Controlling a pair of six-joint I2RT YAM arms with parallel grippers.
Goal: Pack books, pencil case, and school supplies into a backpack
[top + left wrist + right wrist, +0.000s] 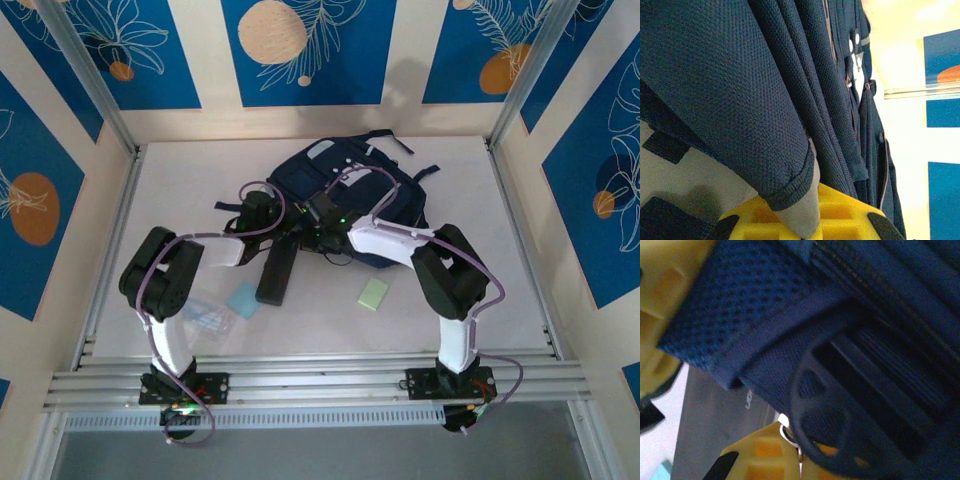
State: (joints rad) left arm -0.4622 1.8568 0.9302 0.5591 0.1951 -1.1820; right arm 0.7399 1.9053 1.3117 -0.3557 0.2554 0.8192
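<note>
Pinching a navy hem of the backpack [300,178] with the left gripper [800,222], yellow fingers [840,210] pressed together on the grey-lined edge. Clamping the right gripper [725,390] on a small metal ring of the same bag, jaws squeezed onto it. Seeing the backpack lying at far centre of the table [470,260], both arms reaching in from the near side. Seeing the pencil case [277,272] lying just near of the bag, left of centre. Seeing the light blue pad [243,298] just left of it, the clear plastic piece [205,312] further left, the pale green pad [373,294] apart, right of centre.
</note>
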